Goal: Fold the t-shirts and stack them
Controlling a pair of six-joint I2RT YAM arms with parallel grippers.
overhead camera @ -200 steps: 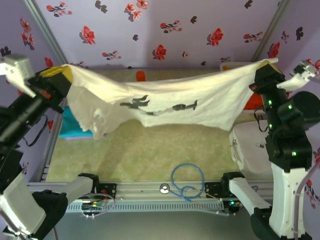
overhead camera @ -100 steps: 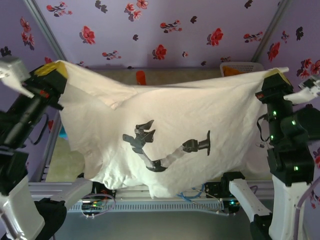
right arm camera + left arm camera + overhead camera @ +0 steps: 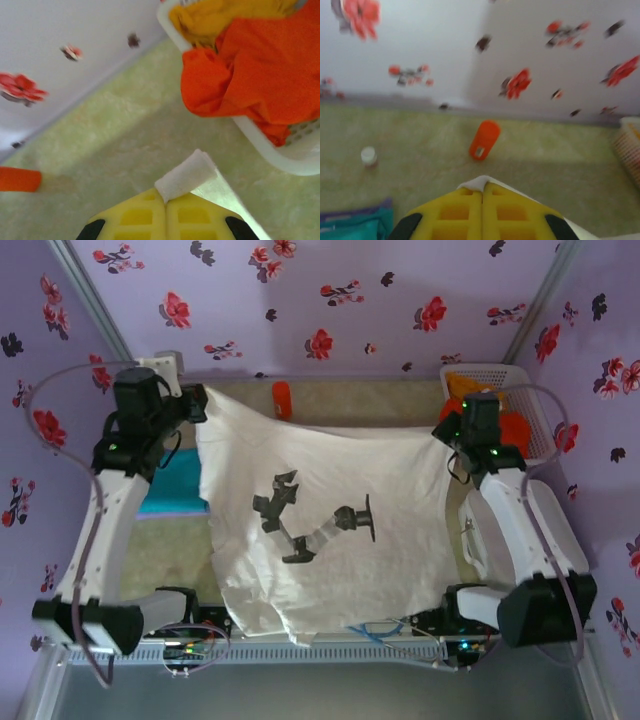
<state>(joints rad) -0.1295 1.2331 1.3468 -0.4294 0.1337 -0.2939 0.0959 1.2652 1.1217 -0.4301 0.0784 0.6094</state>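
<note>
One soft white t-shirt (image 3: 330,465), rumpled, left end effector (image 3: 482,187) pinching corner

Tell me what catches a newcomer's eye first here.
A large white t-shirt with a dark robot-arm print is spread across the table, its far corners pinched by the left end effector and right end effector. Bright orange shirts fill the white basket at far right.

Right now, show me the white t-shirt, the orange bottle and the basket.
white t-shirt (image 3: 320,585), top external view, plain cloth below the print.
orange bottle (image 3: 484,140), left wrist view, middle of its body.
basket (image 3: 280,156), right wrist view, its white wall under the orange cloth.
</note>
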